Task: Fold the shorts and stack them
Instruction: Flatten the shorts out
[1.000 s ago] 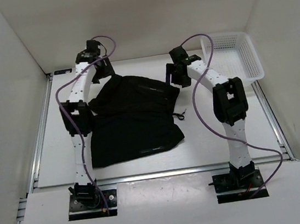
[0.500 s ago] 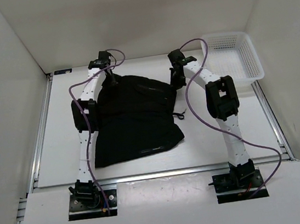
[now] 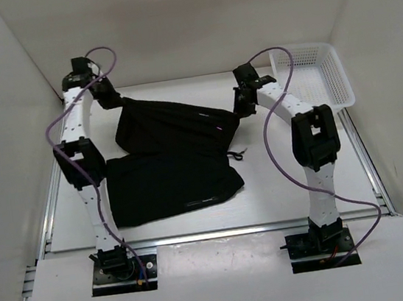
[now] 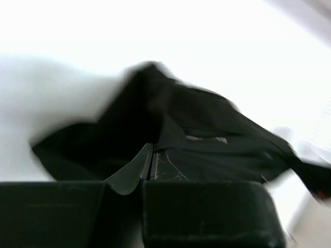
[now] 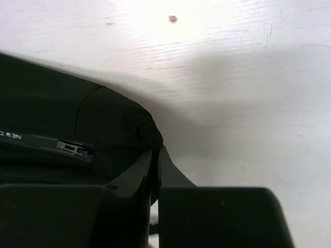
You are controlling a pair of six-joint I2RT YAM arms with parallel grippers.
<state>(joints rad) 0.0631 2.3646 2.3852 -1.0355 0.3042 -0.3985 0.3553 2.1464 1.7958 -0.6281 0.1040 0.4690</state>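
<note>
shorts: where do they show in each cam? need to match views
Top external: the shorts lie mid-table, far corners held by the left gripper and right gripper.
Left wrist: centre of frame, blurred, cloth running into the shut gripper.
Right wrist: left half of frame, edge pinched at bottom centre.
Shared landmark: the white table around the cloth.

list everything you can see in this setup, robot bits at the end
shorts: one pair, black, middle of the table, far edge lifted at both corners
basket: one, white, far right corner of the table
table: one, white, under the shorts and the basket
cables: two, purple, one along each arm
arms: two, white with black joints, bases at the near edge
left tool: one, black, shut on the shorts' far left corner
right tool: one, black, shut on the shorts' far right corner
</note>
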